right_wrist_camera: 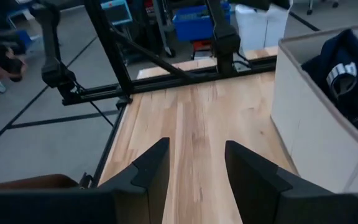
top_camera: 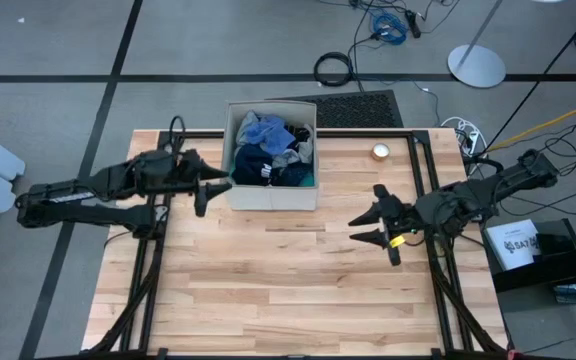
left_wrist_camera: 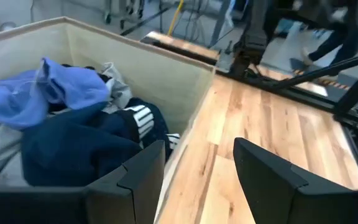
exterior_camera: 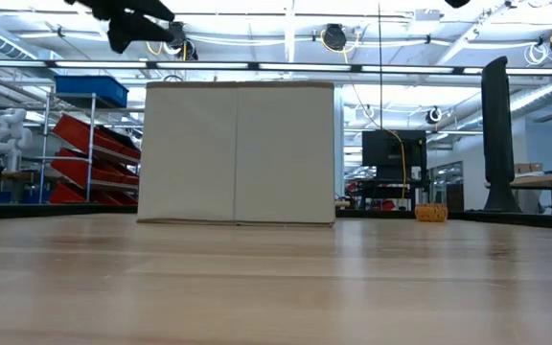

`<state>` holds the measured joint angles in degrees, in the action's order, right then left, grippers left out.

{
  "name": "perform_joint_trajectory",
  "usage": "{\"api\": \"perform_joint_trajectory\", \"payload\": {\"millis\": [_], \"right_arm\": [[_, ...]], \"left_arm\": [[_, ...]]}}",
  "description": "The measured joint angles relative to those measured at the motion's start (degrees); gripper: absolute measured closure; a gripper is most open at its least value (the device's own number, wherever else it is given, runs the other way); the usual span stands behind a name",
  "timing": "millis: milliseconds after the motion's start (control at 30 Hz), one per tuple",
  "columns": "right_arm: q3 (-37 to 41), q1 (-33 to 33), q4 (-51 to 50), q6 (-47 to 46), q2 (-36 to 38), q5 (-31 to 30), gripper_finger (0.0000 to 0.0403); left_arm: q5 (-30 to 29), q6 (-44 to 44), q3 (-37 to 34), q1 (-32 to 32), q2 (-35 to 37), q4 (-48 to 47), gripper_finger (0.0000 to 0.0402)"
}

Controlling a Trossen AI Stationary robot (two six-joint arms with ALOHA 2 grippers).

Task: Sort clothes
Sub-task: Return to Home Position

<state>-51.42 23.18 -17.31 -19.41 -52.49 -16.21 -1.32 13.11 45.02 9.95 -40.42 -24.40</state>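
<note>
Sorting looks done to me: the blue, navy and grey fabric clothes [top_camera: 271,152] fill the pale square box [top_camera: 273,196] at twelve o'clock, with my left pincer [top_camera: 208,193] at its nine o'clock and my right pincer [top_camera: 360,228] at its four, both part open and empty.

Clothes [top_camera: 271,150] in box [top_camera: 272,197], box rear-centre on table [top_camera: 268,280]

— What surrounds your table [top_camera: 268,290]?
— I see grey floor [top_camera: 48,40] crossed by dark lines, a black cable coil [top_camera: 334,68] and a white round stand base [top_camera: 476,66].
— And across the room?
— Red bins [exterior_camera: 84,153] sit under a blue bin [exterior_camera: 90,91], below a bright ceiling [exterior_camera: 247,43].
</note>
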Motion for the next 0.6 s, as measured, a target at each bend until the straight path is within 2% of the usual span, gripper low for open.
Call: {"api": "perform_joint_trajectory", "payload": {"millis": [300, 600], "right_arm": [[1.5, 0.0, -2.7, 0.6, 3.6, -0.3, 0.0260], [9.7, 0.0, 2.1, -1.2, 9.8, -0.8, 0.0260]], "left_arm": [[0.0, 0.1, -13.7, -1.5, 8.7, 14.3, 0.0201], [0.0, 0.3, -21.7, -1.5, 16.2, 21.3, 0.0201]]}}
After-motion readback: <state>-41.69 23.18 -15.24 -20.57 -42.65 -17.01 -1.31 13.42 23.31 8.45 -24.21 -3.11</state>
